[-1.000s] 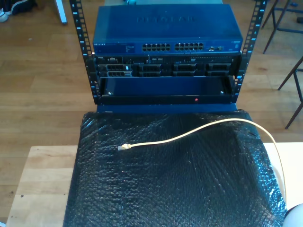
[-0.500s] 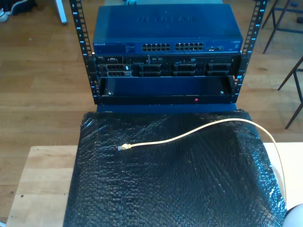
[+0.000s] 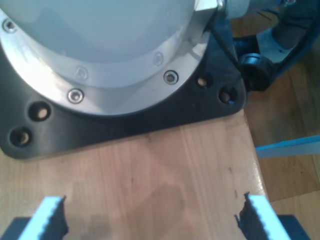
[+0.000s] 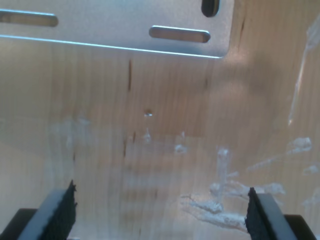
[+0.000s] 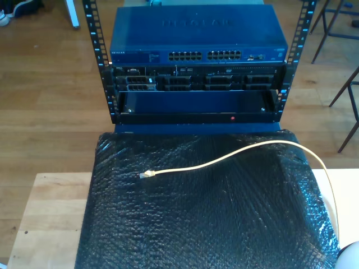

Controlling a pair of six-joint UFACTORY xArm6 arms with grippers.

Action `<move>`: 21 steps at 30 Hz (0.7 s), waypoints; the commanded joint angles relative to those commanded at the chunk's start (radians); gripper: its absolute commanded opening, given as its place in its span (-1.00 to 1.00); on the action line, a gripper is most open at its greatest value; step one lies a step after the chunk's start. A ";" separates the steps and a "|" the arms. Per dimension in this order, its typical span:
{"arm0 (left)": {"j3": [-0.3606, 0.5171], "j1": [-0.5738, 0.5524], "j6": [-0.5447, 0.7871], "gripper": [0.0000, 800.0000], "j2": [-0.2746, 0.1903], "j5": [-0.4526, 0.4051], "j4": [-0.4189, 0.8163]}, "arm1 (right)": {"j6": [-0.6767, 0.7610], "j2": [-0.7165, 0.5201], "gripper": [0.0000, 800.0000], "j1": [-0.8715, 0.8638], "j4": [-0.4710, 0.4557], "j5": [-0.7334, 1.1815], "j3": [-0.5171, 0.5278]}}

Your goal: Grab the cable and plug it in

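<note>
The thin cream cable [image 5: 235, 154] lies in a loose curve across the crinkled black bubble wrap [image 5: 202, 218] covering the pale wooden counter [image 5: 47, 218], its small clear plug [image 5: 146, 174] resting flat well short of the blue switch [image 5: 196, 39] with its row of square ports. My first gripper [image 3: 152, 215] hangs over bare grained wood by a round white base on a black plate [image 3: 125, 117], serrated jaws spread wide and empty; my second gripper [image 4: 160, 210] has its jaws equally wide over scuffed wood near a slotted metal bracket [image 4: 115, 25]

glossy black bubble wrap [image 5: 202, 218], wooden table [image 5: 47, 213]

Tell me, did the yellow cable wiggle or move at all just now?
No. The cable's plug lies at the same spot on the black bubble wrap, equally far from the blue switch.
</note>
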 joint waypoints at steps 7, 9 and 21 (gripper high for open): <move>-0.066 0.002 -0.002 1.00 -0.009 0.100 0.000 | 0.008 -0.017 0.99 0.000 0.002 0.068 -0.049; -0.089 0.000 -0.002 1.00 -0.009 0.141 0.000 | 0.014 -0.017 0.99 0.000 0.002 0.132 -0.091; -0.222 -0.009 -0.011 1.00 -0.020 0.247 -0.041 | 0.193 -0.017 0.99 0.006 0.008 0.431 -0.328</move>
